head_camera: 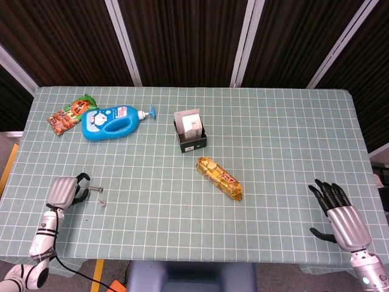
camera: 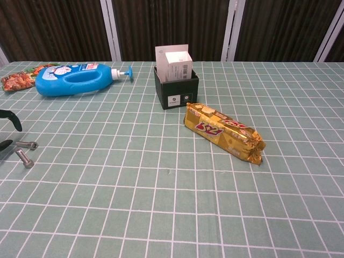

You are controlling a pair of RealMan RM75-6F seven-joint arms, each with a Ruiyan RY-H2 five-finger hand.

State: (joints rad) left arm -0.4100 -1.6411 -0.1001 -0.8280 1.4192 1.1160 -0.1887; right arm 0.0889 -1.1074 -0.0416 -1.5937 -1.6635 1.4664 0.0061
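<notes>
My left hand (head_camera: pixel 64 190) hovers low at the table's front left, its fingers bent downward and apart, holding nothing. Two small metal bolts (head_camera: pixel 99 196) lie on the cloth just to its right, clear of the fingertips (camera: pixel 9 119). In the chest view the bolts (camera: pixel 25 151) sit at the left edge, beside those dark fingertips. My right hand (head_camera: pixel 340 216) hovers at the front right with fingers spread and empty; the chest view does not show it.
A blue pump bottle (head_camera: pixel 112 120) lies on its side at the back left, next to a snack packet (head_camera: pixel 68 114). A black box with white cards (head_camera: pixel 191 135) stands mid-table. A gold wrapped bar (head_camera: pixel 219 177) lies in front of it.
</notes>
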